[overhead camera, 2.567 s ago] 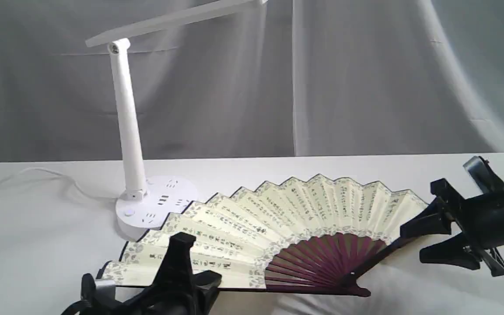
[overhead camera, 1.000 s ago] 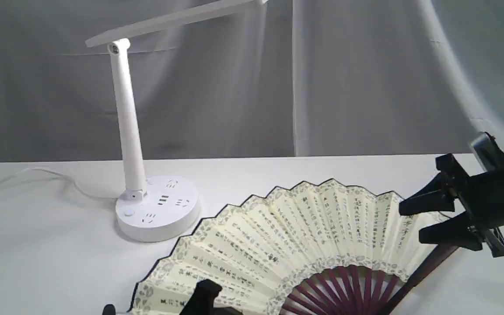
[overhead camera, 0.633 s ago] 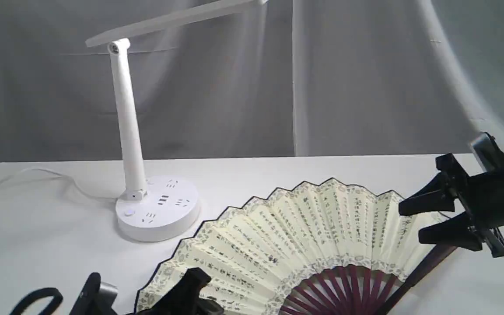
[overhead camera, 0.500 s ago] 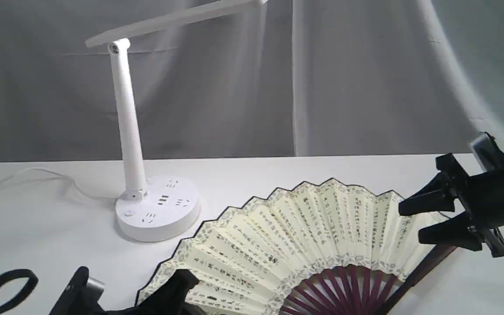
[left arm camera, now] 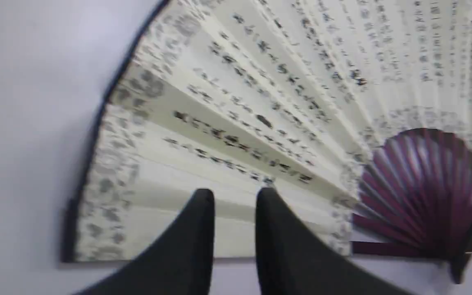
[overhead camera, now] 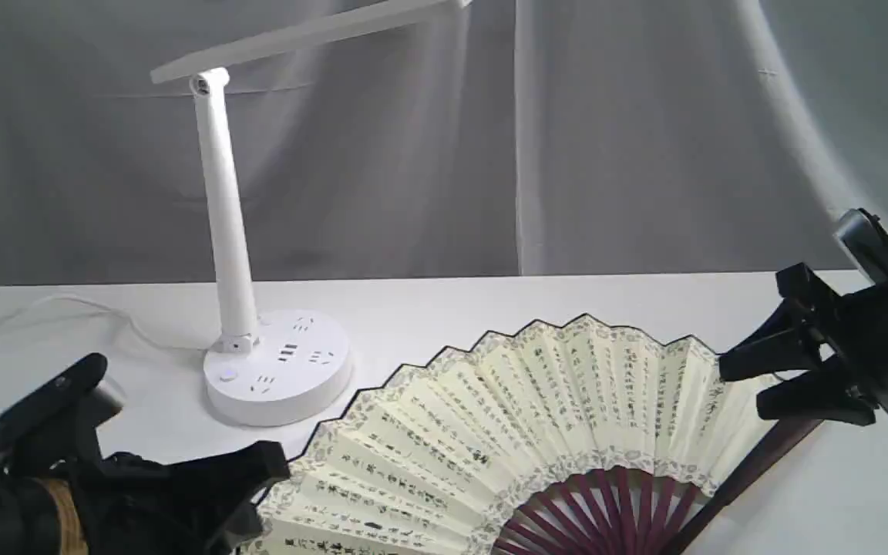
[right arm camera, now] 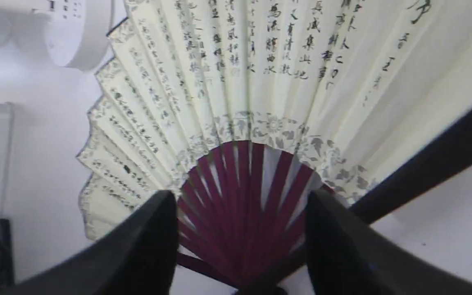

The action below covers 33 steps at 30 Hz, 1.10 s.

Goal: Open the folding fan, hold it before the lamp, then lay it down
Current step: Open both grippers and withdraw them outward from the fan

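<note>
the folding fan [overhead camera: 536, 416] lay spread flat just beside the lamp [overhead camera: 228, 254]. light, tearable paper; its stiff guard [overhead camera: 745, 478] looked the safest hold. right gripper [right arm camera: 242, 196] gaped empty; left gripper [left arm camera: 236, 192] barely parted, empty.

The fan [left arm camera: 260, 102] lies spread open on the white table [left arm camera: 23, 82]: cream pleats with black writing (blurred here), a grey flowered border and maroon ribs [left arm camera: 420, 184]. The left gripper [left arm camera: 236, 194] hangs over an end pleat, its tips slightly apart and holding nothing.
</note>
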### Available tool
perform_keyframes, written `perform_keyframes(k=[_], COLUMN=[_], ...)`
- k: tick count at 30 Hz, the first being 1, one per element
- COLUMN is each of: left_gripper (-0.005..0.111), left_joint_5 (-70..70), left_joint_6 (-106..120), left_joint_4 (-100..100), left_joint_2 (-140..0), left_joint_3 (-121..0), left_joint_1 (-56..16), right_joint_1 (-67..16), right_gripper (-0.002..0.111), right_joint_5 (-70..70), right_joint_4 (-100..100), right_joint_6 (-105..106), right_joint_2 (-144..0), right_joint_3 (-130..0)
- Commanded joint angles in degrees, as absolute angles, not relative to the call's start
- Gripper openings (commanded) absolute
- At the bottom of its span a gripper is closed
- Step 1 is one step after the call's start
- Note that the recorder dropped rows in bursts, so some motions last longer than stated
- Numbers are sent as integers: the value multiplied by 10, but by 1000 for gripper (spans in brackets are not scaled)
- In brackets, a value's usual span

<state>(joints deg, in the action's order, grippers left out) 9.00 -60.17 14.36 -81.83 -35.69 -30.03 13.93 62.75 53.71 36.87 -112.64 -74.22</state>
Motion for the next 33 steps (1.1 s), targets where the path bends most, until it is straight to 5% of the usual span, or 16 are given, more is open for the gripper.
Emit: perform_keyframes(k=[1, 14, 33], left_gripper=[2, 0, 0], left_joint_5=[169, 298, 387], left_joint_6=[-554, -340, -239], left_joint_4=[192, 131, 106], left_joint_2=[-794, -789, -866], left_joint_3=[-378, -452, -516], left_joint_1=[-278, -149, -96], right_joint_1=[115, 51, 51], right_gripper=[43, 12, 0], right_joint_5=[604, 557, 470], right_joint_4=[454, 179, 16], right_joint_6=[342, 159, 59], right_joint_2=[-1104, -1020, -845], right_joint_3=[-741, -741, -596])
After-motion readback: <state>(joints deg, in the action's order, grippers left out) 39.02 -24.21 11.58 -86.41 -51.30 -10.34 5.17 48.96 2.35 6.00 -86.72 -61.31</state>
